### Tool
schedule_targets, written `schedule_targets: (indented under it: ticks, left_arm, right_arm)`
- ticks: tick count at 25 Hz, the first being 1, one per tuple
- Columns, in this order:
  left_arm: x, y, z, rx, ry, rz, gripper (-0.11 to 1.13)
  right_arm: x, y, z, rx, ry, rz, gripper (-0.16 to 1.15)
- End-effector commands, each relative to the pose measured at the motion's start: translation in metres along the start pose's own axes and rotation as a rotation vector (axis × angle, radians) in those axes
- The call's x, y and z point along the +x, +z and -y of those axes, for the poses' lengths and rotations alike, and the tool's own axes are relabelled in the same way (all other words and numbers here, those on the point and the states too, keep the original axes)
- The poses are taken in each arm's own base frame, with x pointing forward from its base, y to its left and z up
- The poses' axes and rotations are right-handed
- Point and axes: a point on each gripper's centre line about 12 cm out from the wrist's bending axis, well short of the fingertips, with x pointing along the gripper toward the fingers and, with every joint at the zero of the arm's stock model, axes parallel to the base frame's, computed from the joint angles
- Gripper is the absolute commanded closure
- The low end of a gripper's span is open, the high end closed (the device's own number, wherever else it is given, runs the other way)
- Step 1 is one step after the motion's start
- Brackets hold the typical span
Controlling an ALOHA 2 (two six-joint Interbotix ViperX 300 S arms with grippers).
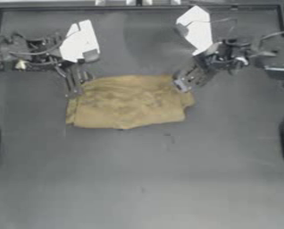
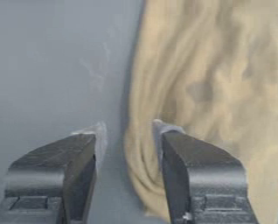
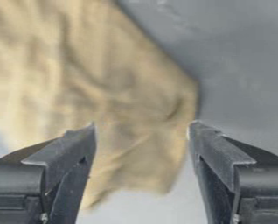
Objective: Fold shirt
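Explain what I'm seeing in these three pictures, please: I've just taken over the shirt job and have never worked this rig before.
The big picture looks straight down on a dark table. Two robot arms reach in, one from each side. The tan shirt lies bunched in the middle, partly folded.

The other two pictures come from cameras on the arms' wrists, looking along each claw; the two dark prongs at the bottom are that claw's own.

The left claw is at the shirt's upper left corner, open, with the cloth's edge between the prongs. The right claw is at the upper right corner, open over the cloth. Neither is clamped on the shirt, so nothing is held.
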Motion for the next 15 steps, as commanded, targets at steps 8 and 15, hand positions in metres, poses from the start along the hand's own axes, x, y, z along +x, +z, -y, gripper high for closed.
schedule_targets:
  ticks: [8,15]
  left_arm:
    - [-0.023,0.027,0.02,0.053,-0.029,0.163,0.27]
    - [-0.023,0.031,0.025,0.064,-0.037,0.189,0.27]
  right_arm:
    - [-0.016,-0.028,-0.007,0.272,0.184,0.062,0.06]
    - [-0.008,-0.046,0.0,0.327,0.173,0.018,-0.04]
